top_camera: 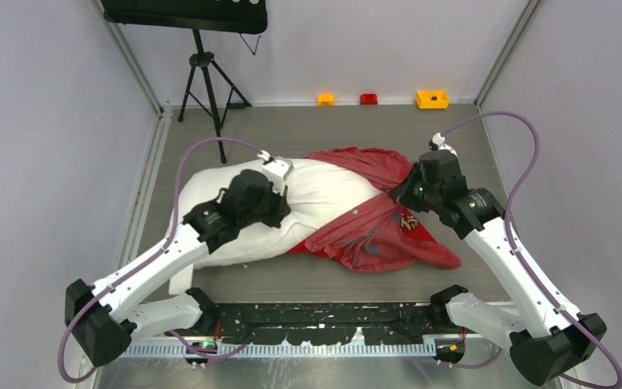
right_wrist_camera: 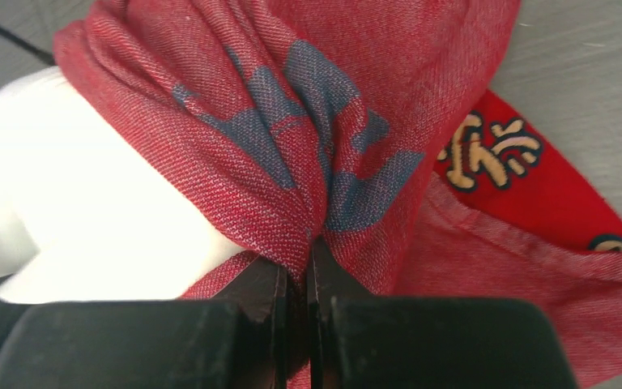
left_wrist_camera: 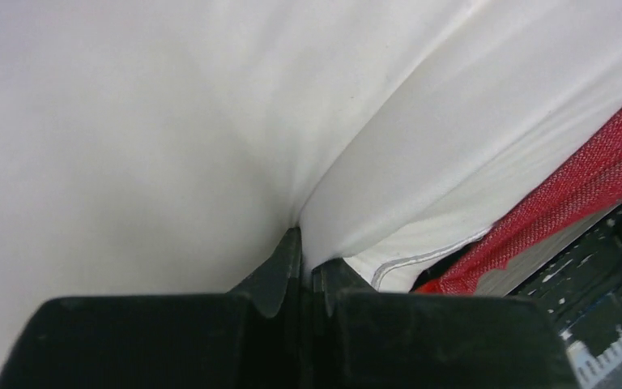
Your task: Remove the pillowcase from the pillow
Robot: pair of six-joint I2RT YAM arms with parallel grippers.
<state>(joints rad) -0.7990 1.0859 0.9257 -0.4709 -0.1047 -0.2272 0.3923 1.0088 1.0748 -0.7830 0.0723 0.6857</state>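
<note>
Top external view: the white pillow lies lengthwise across the grey table, and every place below is given from it. Its left end and middle are bare. The red pillowcase is bunched over its right end, with one twisted band crossing the pillow's top on a slant and a loose heap spilling onto the table at the pillow's near right corner. Most of the cloth shows its duller reverse; a brighter red flap with yellow and dark figures lies flat at the outer edge of that heap. The left wrist view shows the left gripper pressed against the middle of the pillow's top, left of the red band, with its two black fingers drawn together on a pinched fold of the white cover. A strip of red cloth shows just to the right of that fold. In the right wrist view the right gripper sits at the pillow's right end, its fingers closed tight on a gathered ridge of the pillowcase printed with dark blue shapes, white pillow bulging out just left of the grip. Beyond the pillow's far left corner stands a black tripod, and three small blocks sit along the far wall.
</note>
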